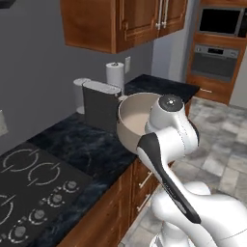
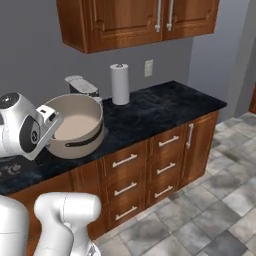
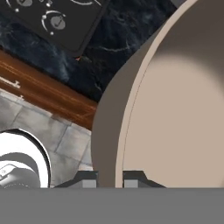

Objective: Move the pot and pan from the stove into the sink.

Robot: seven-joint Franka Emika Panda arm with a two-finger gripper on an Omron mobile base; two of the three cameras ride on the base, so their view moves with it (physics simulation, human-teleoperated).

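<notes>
Right now our gripper [image 3: 110, 177] is clamped on the pot [image 3: 175, 100], one fingertip outside the rim, one inside, pinching the wall near its top edge. We carry it off the stove [image 1: 34, 188], above the dark marble countertop [image 1: 87, 144] just right of the cooktop; whether its base clears the counter we can't tell. No sink or pan seen from here.

Handling, as we judge it: big, deep, rigid pot, prob. heavy for a rim pinch; the wall looks smooth, so it could slip or swing w/ fast moves. The dark curved side handle [image 2: 80, 143] would give a surer hold; w/ the rim grip we keep it level and go slow.

Further back: a dark toaster-like appliance [image 1: 100, 103] sits close behind the pot, then a paper towel roll [image 2: 120, 84] by the wall, w/ wood cabinets [image 2: 135, 22] above.
</notes>
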